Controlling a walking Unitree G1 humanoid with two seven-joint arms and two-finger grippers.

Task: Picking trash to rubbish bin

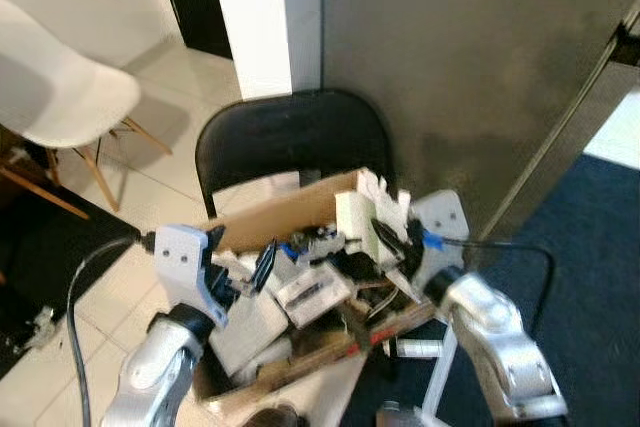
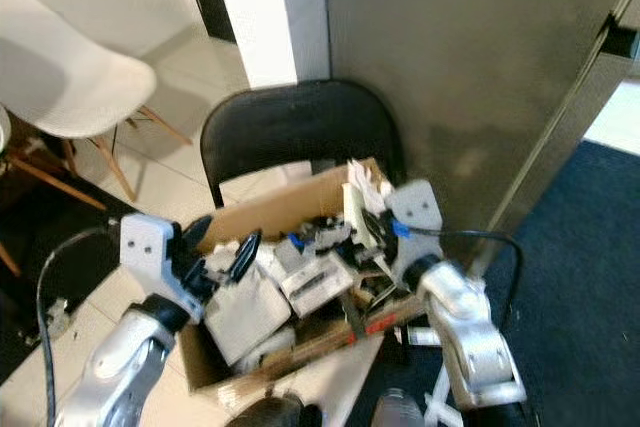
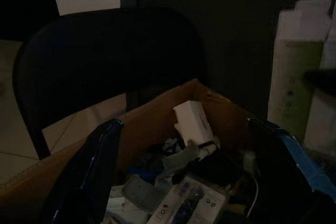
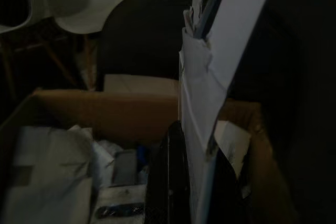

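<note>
A cardboard box (image 1: 285, 215) stuffed with white packaging, papers and small trash rests on a black chair (image 1: 290, 137). My left gripper (image 1: 243, 265) hovers over the box's left part, open, with nothing between its fingers (image 3: 97, 161). On the box's right side my right gripper (image 1: 397, 242) is shut on an upright piece of white paper trash (image 1: 356, 215). In the right wrist view this paper trash (image 4: 202, 103) stands pressed against one black finger (image 4: 169, 182), above the box's inner wall.
A grey cabinet wall (image 1: 470, 47) rises right behind the chair. A white shell chair (image 1: 50, 87) stands at the left on pale tiles. Dark blue carpet (image 1: 600, 277) lies to the right. A white cylinder (image 1: 412, 349) lies beside the box's lower right corner.
</note>
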